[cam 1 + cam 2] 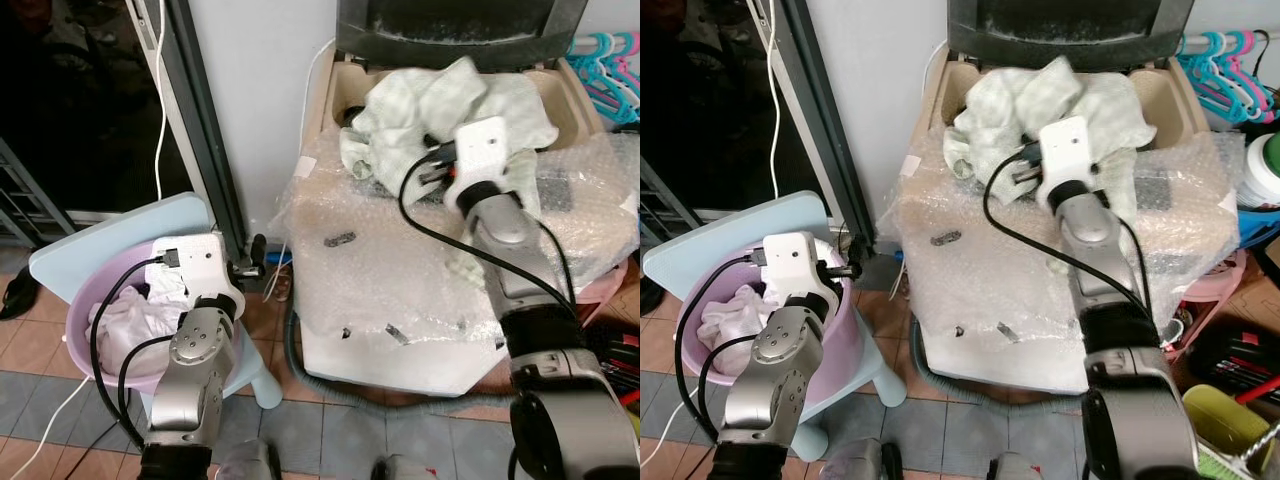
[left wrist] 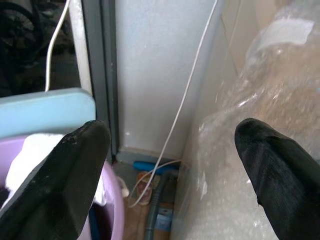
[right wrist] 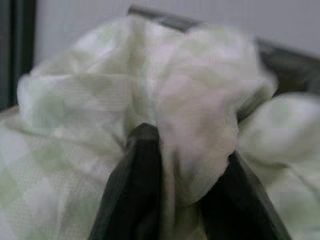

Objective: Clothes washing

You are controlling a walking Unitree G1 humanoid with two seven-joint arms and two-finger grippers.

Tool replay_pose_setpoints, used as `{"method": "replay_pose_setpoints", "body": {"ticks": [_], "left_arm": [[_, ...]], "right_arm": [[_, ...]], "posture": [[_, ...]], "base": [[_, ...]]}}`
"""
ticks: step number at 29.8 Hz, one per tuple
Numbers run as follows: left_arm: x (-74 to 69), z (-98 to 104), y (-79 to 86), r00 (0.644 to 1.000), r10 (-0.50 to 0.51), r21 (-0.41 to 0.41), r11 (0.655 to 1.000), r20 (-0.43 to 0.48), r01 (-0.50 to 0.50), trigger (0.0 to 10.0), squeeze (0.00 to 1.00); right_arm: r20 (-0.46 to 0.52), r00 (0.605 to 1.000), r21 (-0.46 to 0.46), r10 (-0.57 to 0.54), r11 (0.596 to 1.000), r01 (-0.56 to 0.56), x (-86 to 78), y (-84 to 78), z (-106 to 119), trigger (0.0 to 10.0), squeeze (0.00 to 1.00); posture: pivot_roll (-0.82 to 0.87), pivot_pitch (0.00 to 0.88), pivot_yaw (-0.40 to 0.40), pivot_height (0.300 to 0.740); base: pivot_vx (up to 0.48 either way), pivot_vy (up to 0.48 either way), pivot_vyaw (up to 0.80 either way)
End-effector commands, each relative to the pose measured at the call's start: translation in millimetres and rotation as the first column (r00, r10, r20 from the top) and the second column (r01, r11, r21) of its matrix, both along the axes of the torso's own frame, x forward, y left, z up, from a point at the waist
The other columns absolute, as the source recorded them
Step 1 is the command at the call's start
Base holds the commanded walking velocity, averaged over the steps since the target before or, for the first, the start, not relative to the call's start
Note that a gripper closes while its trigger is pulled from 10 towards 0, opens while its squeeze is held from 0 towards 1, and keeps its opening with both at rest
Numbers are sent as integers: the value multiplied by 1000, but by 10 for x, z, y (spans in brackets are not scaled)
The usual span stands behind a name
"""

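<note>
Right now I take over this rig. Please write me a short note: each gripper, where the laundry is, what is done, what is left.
Right gripper: shut on the pale green checked cloth, which is heaped at the open top of the washing machine; the cloth is not yet fully inside.
Left gripper: open and holding nothing, beside the purple basin.
The basin sits on a light blue stool and holds white clothes.
Left to do, probably: push the checked cloth into the drum, then move over the white clothes.
</note>
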State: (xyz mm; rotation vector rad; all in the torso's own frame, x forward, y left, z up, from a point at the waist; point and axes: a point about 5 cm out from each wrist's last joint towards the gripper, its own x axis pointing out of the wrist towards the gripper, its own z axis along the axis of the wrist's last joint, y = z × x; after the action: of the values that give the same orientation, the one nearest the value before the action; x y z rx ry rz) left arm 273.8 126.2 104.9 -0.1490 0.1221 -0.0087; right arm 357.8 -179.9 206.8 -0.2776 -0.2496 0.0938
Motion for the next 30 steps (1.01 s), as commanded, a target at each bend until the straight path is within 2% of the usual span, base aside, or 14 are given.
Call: {"method": "replay_pose_setpoints", "body": {"ticks": [1,2,3,4,5,6,7,8,11,14,19,21,23,30], "left_arm": [[5,17,-45,1000,0,-13,1000,-2,0,10000,0],[2,13,-42,1000,4,-13,1000,-3,-4,10000,0],[0,11,-39,1000,7,-13,1000,-4,-7,10000,0],[-4,8,-37,1000,8,-14,1000,-5,-8,10000,0],[-16,-2,-33,1000,13,-14,1000,-8,-13,10000,0],[-16,-2,-33,1000,13,-14,1000,-8,-13,10000,0],[-29,-14,-31,1000,17,-14,1000,-12,-17,10000,0],[-42,-24,-31,1000,18,-15,1000,-14,-19,10000,0],[-52,-34,-35,1000,19,-15,1000,-16,-19,10000,0],[-48,-35,-41,1000,22,-12,1000,-18,-22,10000,0],[-44,-37,-66,1000,12,-8,1000,-21,-13,10000,0],[-43,-25,-78,1000,-3,13,1000,-13,3,10000,0],[-44,-24,-72,1000,-2,19,1000,-13,2,10000,0],[-30,-26,-56,1000,8,29,1000,-14,-7,10000,0]], "right_arm": [[42,999,-13,-18,1000,19,-45,-31,83,10000,1000],[48,999,-19,-23,1000,24,-107,-48,77,10000,988],[44,999,-11,-24,1000,24,-141,-62,63,10000,859],[41,999,-5,-26,1000,26,-166,-70,52,10000,859],[26,1000,0,0,1000,0,-251,-76,-7,10000,525],[26,1000,0,0,1000,0,-251,-76,-7,10000,525],[-7,1000,0,25,1000,-25,-344,-70,-92,10000,27],[-39,998,-2,44,999,-44,-444,-66,-188,10000,0],[-83,993,-5,80,997,-81,-561,-40,-301,10000,0],[-142,971,15,191,981,-191,-735,93,-450,10000,0],[-229,927,9,297,953,-303,-804,260,-596,10000,0],[-261,921,-14,289,953,-303,-667,325,-611,10000,0],[-270,928,-35,256,961,-275,-539,314,-580,10000,0],[-224,967,11,124,992,-125,-109,136,-290,10000,0]], "posture": [[-11,28,35,740],[-12,30,34,740],[-13,30,33,740],[-13,30,33,740],[-14,29,30,740],[-14,29,30,740],[-15,28,28,740],[-18,26,26,740],[-20,23,25,740],[-24,24,26,740],[-25,26,29,740],[-16,30,35,740],[-14,28,36,740],[-10,21,35,740]], "base": [[0,0,0],[0,0,0],[0,0,0],[0,0,0],[0,0,0],[0,0,0],[0,0,0],[0,0,0],[0,0,0],[0,0,0],[0,0,0],[0,0,0],[0,0,0],[0,0,0]]}}
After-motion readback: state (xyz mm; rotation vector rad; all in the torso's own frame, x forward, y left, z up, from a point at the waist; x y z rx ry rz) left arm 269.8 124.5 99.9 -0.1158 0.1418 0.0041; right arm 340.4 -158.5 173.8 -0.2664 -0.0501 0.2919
